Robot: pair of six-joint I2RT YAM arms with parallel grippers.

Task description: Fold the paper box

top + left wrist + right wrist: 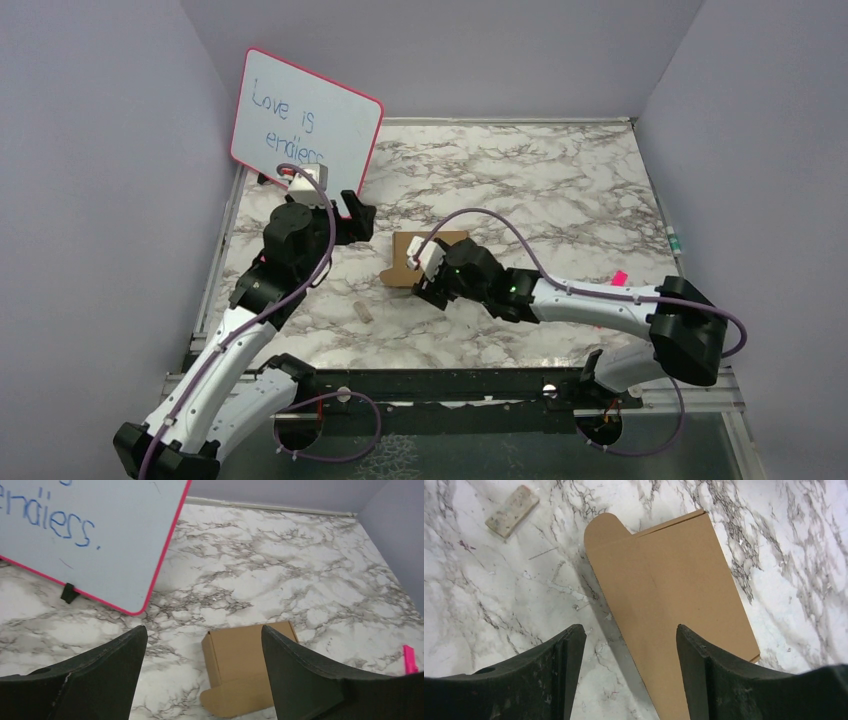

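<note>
The paper box (405, 262) is a small flat brown cardboard box lying on the marble table near the middle, with a rounded flap sticking out at its near left side. My right gripper (428, 290) hovers over the box's near right part, open and empty. In the right wrist view its gripper (630, 628) straddles the long edge of the box (674, 595). My left gripper (360, 222) is open and empty, raised to the left of the box. In the left wrist view the box (245, 655) lies below and ahead of the gripper (204, 628).
A pink-framed whiteboard (305, 120) with blue writing stands propped at the back left, also in the left wrist view (85, 535). A small pale block (365, 310) lies near the box's left front. A pink item (619, 277) lies at the right. Grey walls enclose the table.
</note>
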